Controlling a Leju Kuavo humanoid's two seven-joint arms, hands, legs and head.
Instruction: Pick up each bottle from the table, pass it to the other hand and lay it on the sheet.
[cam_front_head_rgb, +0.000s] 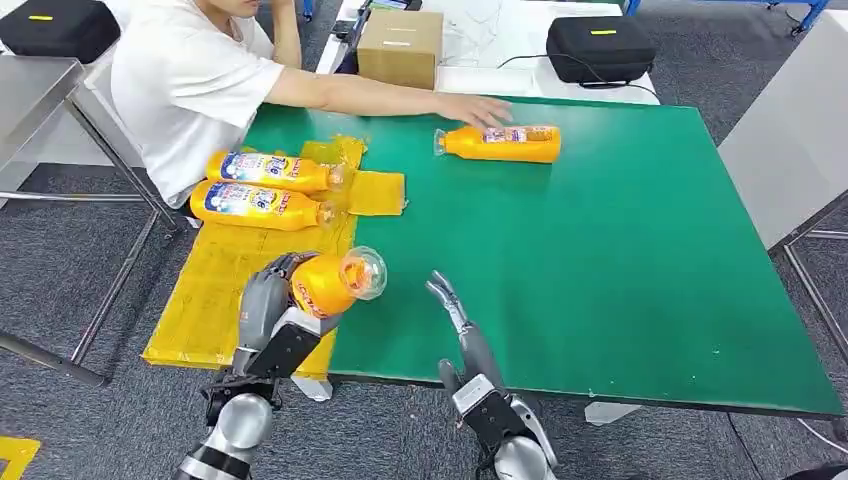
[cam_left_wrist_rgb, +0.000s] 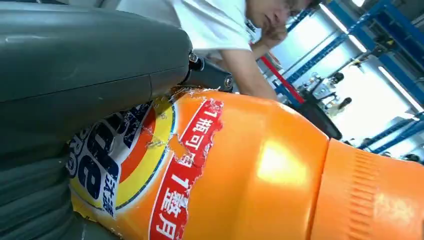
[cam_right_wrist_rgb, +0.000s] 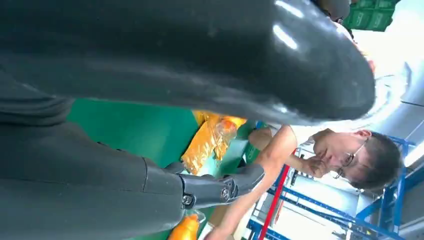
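1. Currently, the left hand (cam_front_head_rgb: 268, 300) grips an orange bottle (cam_front_head_rgb: 335, 282) by its body, over the yellow sheet (cam_front_head_rgb: 215, 290) edge, cap pointing toward the right side.
2. Right hand (cam_front_head_rgb: 455, 315) is released, fingers extended, holding nothing, apparently clear after handover.
3. Two bottles (cam_front_head_rgb: 262, 187) lie on the sheet; another bottle (cam_front_head_rgb: 500, 143) waits on the green table (cam_front_head_rgb: 620, 260) under a person's hand (cam_front_head_rgb: 478, 108).

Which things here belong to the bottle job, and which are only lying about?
Job: held bottle in left robot hand; far bottle; two laid bottles; yellow sheet.
Lying about: cardboard box; black cases.
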